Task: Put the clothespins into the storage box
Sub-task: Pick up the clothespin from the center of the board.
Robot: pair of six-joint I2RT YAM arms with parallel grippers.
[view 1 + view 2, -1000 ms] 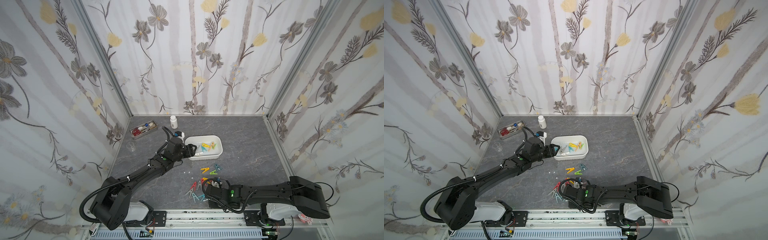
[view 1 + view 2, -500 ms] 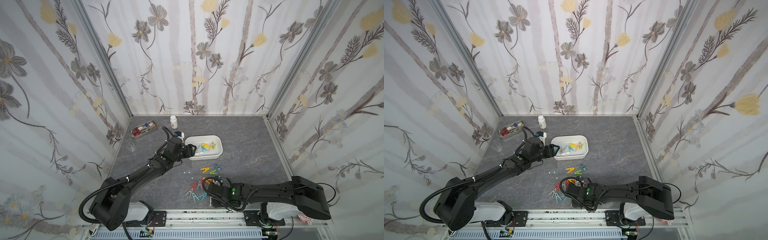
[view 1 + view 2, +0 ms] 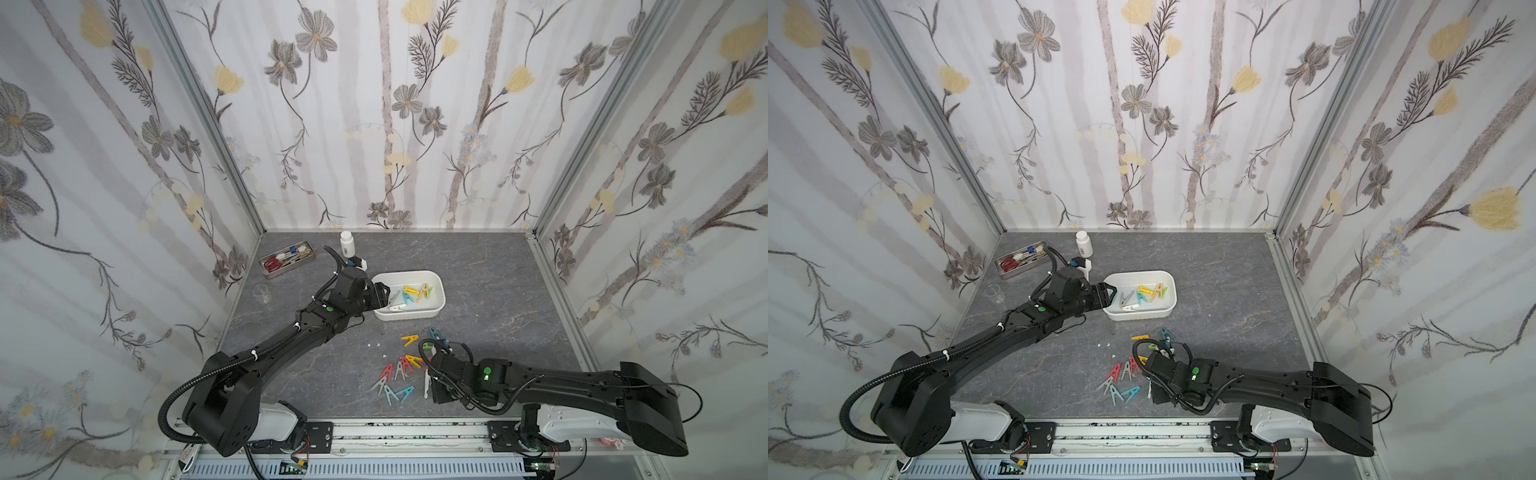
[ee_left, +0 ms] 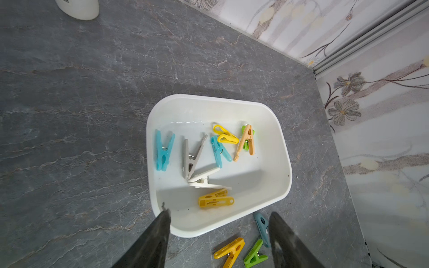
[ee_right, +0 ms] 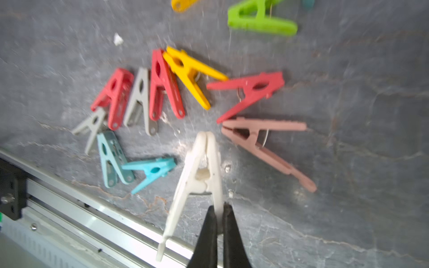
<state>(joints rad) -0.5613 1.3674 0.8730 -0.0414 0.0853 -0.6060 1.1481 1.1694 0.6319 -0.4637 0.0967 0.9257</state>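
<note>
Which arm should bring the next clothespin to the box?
Right: the right gripper is shut on a leg of the white clothespin; the left gripper hangs open and empty at the storage box.

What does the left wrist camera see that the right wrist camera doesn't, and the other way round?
Only the left wrist view shows the box with several pegs inside, the open left fingers at its edge, and a bottle. Only the right wrist view shows the right fingers shut on a white peg, a loose pile beyond it, and the rail. Both show the grey table and what seems to be the same green peg.
</note>
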